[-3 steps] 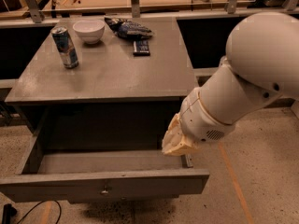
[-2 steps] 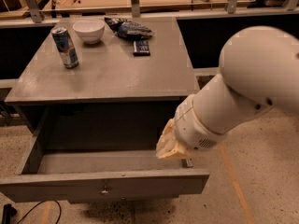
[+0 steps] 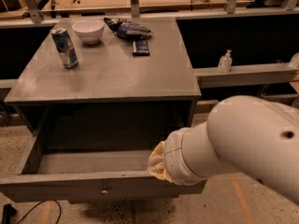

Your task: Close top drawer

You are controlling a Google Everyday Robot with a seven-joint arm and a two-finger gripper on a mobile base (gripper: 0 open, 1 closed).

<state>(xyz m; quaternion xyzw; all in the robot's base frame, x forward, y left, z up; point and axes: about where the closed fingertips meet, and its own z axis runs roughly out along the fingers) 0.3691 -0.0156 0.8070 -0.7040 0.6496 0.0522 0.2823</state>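
The top drawer [image 3: 60, 188] of the grey cabinet stands pulled far out, with its inside bare. Its long front panel faces me at the bottom of the camera view, with a small metal knob [image 3: 104, 189] at centre. My white arm comes in from the right. Its tan-covered wrist end, where the gripper [image 3: 157, 164] sits, is low over the right part of the drawer, just behind the front panel. The arm hides the gripper's tip.
On the cabinet top [image 3: 121, 78] stand a soda can [image 3: 65, 48], a white bowl [image 3: 88, 31], a chip bag [image 3: 128, 29] and a small dark item [image 3: 141, 47]. A sanitizer bottle [image 3: 225, 61] stands on a ledge at right. A cable [image 3: 28, 211] lies on the floor.
My arm has swung down and a little to the left, bringing its wrist end closer to the drawer's front panel. The drawer has not moved.
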